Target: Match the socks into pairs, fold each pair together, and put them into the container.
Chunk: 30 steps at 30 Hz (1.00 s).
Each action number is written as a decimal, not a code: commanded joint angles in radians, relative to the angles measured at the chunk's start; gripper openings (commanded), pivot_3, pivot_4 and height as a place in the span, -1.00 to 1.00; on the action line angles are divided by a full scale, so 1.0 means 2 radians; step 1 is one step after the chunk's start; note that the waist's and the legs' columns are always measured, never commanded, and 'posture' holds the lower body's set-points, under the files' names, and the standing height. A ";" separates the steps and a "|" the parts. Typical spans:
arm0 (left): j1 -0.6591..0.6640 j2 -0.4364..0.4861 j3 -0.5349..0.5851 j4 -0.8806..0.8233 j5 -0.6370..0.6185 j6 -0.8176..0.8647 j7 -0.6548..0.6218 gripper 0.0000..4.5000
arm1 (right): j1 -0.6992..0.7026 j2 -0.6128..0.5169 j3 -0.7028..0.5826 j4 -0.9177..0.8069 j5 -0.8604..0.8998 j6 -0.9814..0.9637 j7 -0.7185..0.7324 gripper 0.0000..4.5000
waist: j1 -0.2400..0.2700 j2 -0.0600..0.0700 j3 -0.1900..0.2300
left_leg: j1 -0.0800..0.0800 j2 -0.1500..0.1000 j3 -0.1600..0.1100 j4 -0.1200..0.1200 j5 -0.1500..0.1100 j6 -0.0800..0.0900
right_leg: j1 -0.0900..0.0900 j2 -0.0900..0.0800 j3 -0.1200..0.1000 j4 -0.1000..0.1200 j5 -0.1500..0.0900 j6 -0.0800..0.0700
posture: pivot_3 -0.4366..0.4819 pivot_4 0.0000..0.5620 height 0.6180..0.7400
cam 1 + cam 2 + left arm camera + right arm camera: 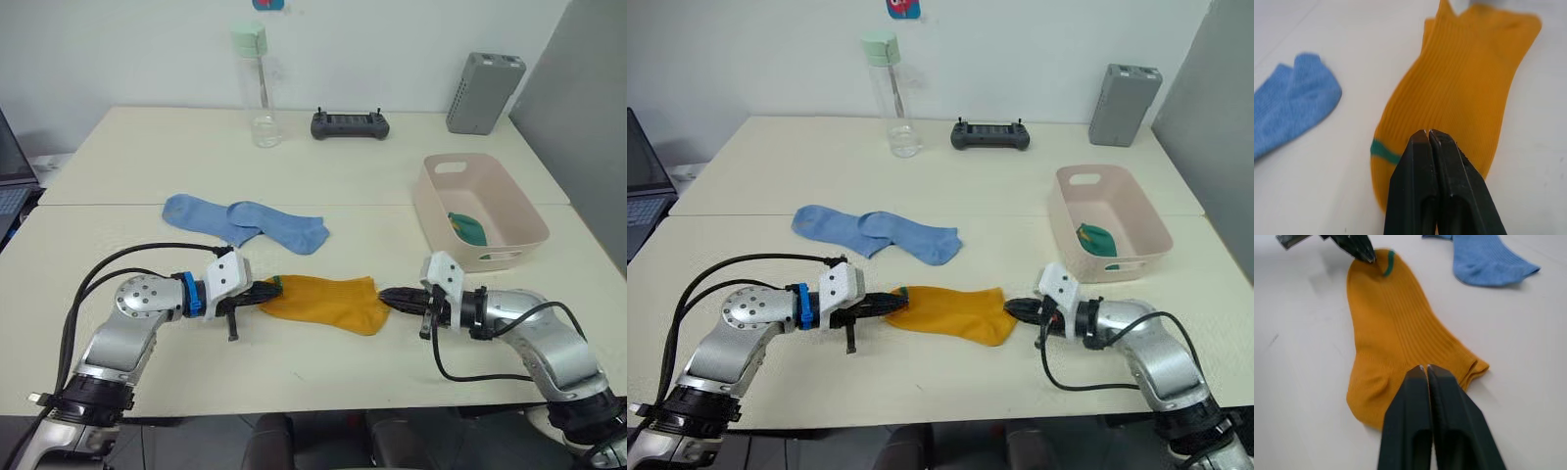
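A mustard-yellow sock (328, 302) with a green toe stripe lies flat at the table's front middle. A second yellow edge shows at its cuff (1426, 24). My left gripper (271, 289) is shut at the toe end, tips by the stripe (1382, 151). Shut on the cuff-and-heel end is my right gripper (384, 295), whose fingertips (1420, 372) rest on the fabric. Two light blue socks (245, 220) overlap just behind. The pale pink container (431, 211) stands at the right with a dark green sock (468, 228) inside.
Along the far edge stand a clear bottle (263, 98), a black controller (350, 124) and a grey upright box (484, 93). A laptop (10, 186) sits past the left edge. The table's front edge runs close under both arms.
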 commanded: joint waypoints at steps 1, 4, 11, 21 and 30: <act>-0.008 -0.001 0.015 -0.020 -0.013 0.009 0.005 -1.00 | 0.007 0.012 -0.004 -0.017 0.010 0.033 -0.031 -0.34 | 0.000 0.000 0.000 | 0.000 0.000 0.000 0.000 0.000 0.000 | 0.000 0.000 0.000 0.000 0.000 0.000 | -0.05 -0.47 1.00; -0.012 -0.003 0.010 -0.029 -0.017 0.015 0.005 -1.00 | 0.004 0.029 0.011 -0.005 -0.001 0.049 -0.055 0.11 | 0.000 0.000 0.000 | 0.000 0.000 0.000 0.000 0.000 0.000 | 0.000 0.000 0.000 0.000 0.000 0.000 | -0.05 -0.47 1.00; -0.015 -0.008 0.009 -0.047 -0.019 0.027 0.011 -1.00 | -0.009 0.055 0.013 0.003 0.011 0.116 -0.091 0.71 | 0.000 0.000 0.000 | 0.000 0.000 0.000 0.000 0.000 0.000 | 0.000 0.000 0.000 0.000 0.000 0.000 | -0.05 -0.47 1.00; -0.009 -0.012 0.010 -0.062 -0.026 0.043 0.014 -1.00 | -0.013 0.070 -0.009 0.006 0.060 0.162 -0.092 -0.17 | -0.001 0.000 0.000 | 0.000 0.000 0.000 0.000 0.000 0.000 | 0.000 0.000 0.000 0.000 0.000 0.000 | -0.05 -0.47 1.00; -0.009 -0.009 0.012 -0.082 -0.055 0.092 0.008 -1.00 | -0.027 0.023 -0.038 0.022 0.103 0.187 -0.049 -0.98 | -0.003 0.000 0.000 | 0.000 0.000 0.000 0.000 0.000 0.000 | 0.000 0.000 0.000 0.000 0.000 0.000 | -0.05 -0.47 1.00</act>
